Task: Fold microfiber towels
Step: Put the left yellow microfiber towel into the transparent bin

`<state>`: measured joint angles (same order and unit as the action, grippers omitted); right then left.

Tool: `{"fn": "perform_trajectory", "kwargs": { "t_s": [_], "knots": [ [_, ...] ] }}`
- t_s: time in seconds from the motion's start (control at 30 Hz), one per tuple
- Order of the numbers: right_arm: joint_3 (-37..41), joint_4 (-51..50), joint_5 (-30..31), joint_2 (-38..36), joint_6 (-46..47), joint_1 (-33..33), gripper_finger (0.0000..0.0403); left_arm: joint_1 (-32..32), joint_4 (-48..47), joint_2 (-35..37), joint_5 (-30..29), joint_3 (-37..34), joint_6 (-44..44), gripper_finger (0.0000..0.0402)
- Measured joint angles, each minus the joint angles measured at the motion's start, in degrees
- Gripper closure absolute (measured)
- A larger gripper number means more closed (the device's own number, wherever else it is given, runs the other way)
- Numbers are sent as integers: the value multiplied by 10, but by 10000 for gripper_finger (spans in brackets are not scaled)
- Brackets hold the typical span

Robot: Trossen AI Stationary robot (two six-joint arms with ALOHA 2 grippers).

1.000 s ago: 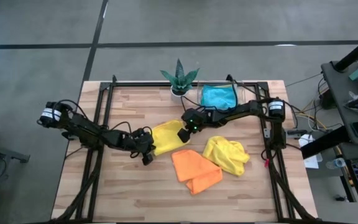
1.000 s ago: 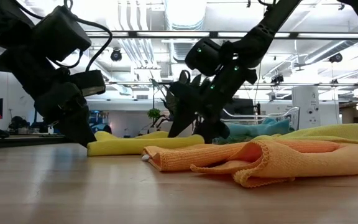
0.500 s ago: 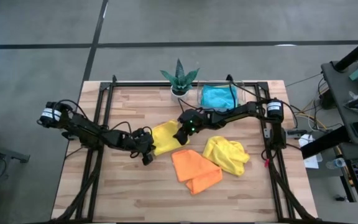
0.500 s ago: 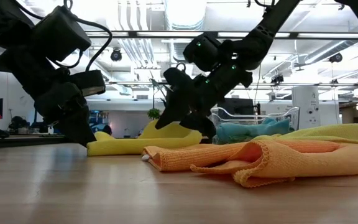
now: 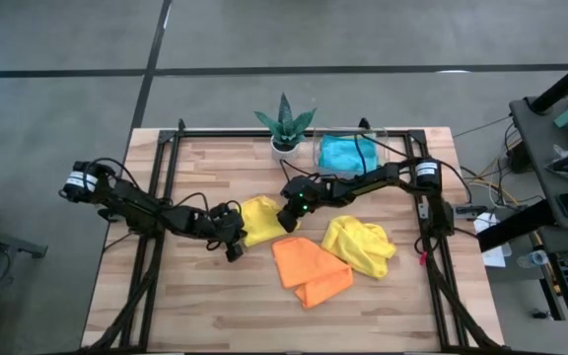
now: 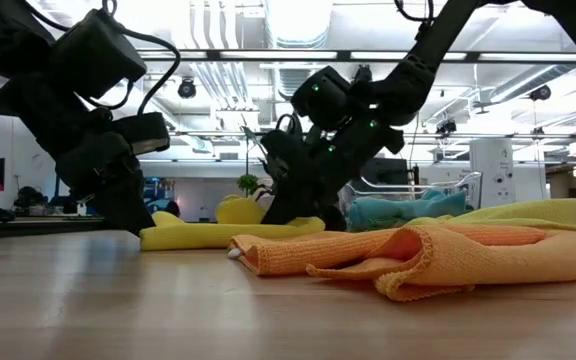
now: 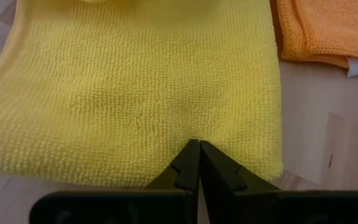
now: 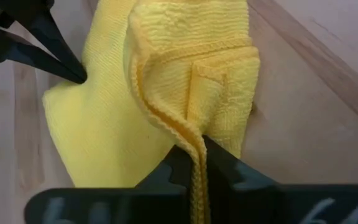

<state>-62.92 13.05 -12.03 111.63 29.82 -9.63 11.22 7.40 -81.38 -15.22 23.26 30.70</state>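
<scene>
- Spanning the frame, a wooden counter [image 5: 205, 296] carries the folding job, with a crumpled yellow towel [image 5: 359, 245] and an orange towel [image 5: 310, 268] lying near its middle, apparently awaiting their turn.
- Between both arms lies the yellow towel being folded [image 5: 260, 217], flat on the boards beside the orange one.
- Back by the far edge, a sky blue towel [image 5: 345, 153] sits in a clear plastic tray [image 5: 388, 144], next to a spiky potted plant [image 5: 284, 122].
- Right end effector [image 8: 197, 146]: clamped tight on a lifted hem of that yellow towel, likely to carry it across.
- Left end effector [image 7: 196, 148]: fingers closed, tips pressed onto the cloth near its edge, seemingly pinning it.
</scene>
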Motion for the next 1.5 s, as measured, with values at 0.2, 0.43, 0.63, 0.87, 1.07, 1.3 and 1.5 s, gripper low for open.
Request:
{"fn": "perform_trajectory", "kwargs": {
  "t_s": [0.2,0.43,0.63,0.87,1.07,1.3,1.5],
  "knots": [
    [2,-13,0,-28,-28,0,393,0,-2,10,4,0,4,402],
    [2,-52,1,-93,-62,-3,394,0,-2,78,12,0,4,399],
    [-1,-84,1,-139,-79,-9,394,0,-7,145,14,0,-12,348],
    [-16,-181,7,-222,-110,-23,394,1,-6,219,5,0,-41,301],
    [-15,-265,22,-319,-104,-46,394,1,-4,280,-31,0,-104,299],
    [-15,-345,78,-436,-83,-87,394,0,-3,341,-131,1,-205,299],
    [-14,-401,205,-510,-73,-129,394,0,-2,380,-229,1,-269,299]
  ]
}}
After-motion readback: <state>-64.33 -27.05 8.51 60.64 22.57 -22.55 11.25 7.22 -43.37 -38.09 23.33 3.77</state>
